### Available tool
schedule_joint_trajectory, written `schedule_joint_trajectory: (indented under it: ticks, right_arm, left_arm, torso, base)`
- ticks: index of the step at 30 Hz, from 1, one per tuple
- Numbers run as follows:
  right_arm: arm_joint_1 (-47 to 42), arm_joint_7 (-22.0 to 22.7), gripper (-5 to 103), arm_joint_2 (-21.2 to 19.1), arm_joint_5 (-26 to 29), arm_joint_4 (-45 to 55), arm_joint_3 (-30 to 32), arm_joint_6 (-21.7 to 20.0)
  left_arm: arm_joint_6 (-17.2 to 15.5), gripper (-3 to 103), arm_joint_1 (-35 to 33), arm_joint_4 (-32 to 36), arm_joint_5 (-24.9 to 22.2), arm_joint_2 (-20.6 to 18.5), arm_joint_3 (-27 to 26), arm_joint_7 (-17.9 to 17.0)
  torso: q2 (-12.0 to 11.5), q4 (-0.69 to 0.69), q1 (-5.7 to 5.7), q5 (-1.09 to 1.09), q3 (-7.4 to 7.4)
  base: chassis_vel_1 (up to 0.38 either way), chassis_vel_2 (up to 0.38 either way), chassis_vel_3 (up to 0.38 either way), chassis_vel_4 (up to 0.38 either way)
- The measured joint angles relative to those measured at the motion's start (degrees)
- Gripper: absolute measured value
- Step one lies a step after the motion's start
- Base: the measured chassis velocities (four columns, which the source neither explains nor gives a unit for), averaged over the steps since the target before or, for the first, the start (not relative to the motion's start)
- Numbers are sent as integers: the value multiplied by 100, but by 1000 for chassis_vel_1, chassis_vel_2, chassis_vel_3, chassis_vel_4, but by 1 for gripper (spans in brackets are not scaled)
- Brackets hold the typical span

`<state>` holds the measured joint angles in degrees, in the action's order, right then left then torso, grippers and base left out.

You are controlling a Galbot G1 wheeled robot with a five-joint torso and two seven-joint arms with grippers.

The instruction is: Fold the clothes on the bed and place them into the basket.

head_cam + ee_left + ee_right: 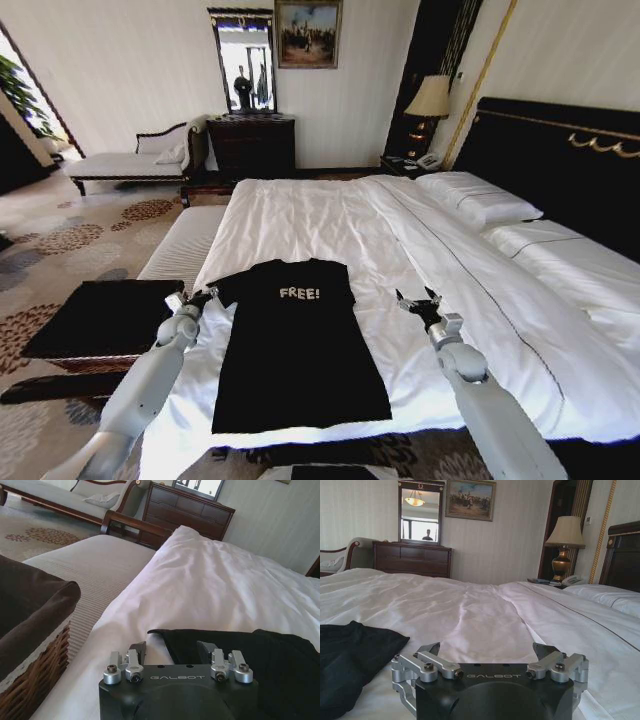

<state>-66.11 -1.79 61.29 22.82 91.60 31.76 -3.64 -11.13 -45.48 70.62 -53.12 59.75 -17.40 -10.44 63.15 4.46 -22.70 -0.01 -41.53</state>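
Dark wood dresser against far wall, mirror and framed painting above; table lamp on nightstand; chaise longue stood left

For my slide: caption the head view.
Black T-shirt flat on bed; open left gripper and right gripper flank it.

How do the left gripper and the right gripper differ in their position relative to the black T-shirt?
The left gripper is at the T-shirt sleeve on the robot's left; the right gripper stands apart from the T-shirt, over bare white duvet. In the left wrist view, black cloth lies just ahead of the left gripper's fingers; in the right wrist view, the cloth lies off to one side. The basket sits beside the left gripper, not the right. Both are open and low over the bed.
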Motion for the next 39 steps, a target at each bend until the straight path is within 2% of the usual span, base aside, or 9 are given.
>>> schedule_joint_trajectory:
  ticks: [6,8,11,12,16,17,19,35,39]
  right_arm:
    - [-5,5,100,-54,41,5,40,-10]
    - [-12,7,100,-59,44,5,52,-11]
    - [-19,8,100,-58,44,5,58,-11]
    - [-23,9,100,-52,44,5,61,-12]
    - [-24,9,100,-31,44,3,73,-13]
    - [-17,9,100,-23,44,-14,84,-14]
    - [-12,9,100,-25,49,-32,87,-14]
    - [-59,7,100,-45,136,-1,85,-30]
    - [-105,9,100,-111,190,55,48,-64]
  left_arm:
    - [32,51,165,-229,80,110,99,12]
    - [42,42,201,-279,138,143,114,17]
    - [54,36,218,-309,173,155,120,17]
    - [67,25,229,-329,193,158,122,16]
    - [85,20,235,-341,205,158,122,10]
    - [91,10,233,-339,205,148,119,6]
    - [94,2,216,-309,194,125,119,4]
    - [98,0,183,-51,404,59,187,-17]
    - [81,0,263,226,1063,20,560,-57]
  torso:
    - [0,1,0,1,0]
    - [0,0,0,1,0]
    - [0,0,0,1,0]
    - [0,0,0,1,0]
    - [0,0,0,0,1]
    - [0,0,0,1,1]
    - [0,0,0,0,0]
    - [0,-1,0,1,0]
    - [0,2,0,1,1]
  base:
    - [0,0,0,0]
    - [0,0,0,0]
    - [0,0,0,0]
    - [0,0,0,0]
    - [0,0,0,0]
    - [0,0,0,0]
    - [0,0,0,0]
    - [0,0,0,0]
    - [0,0,0,0]
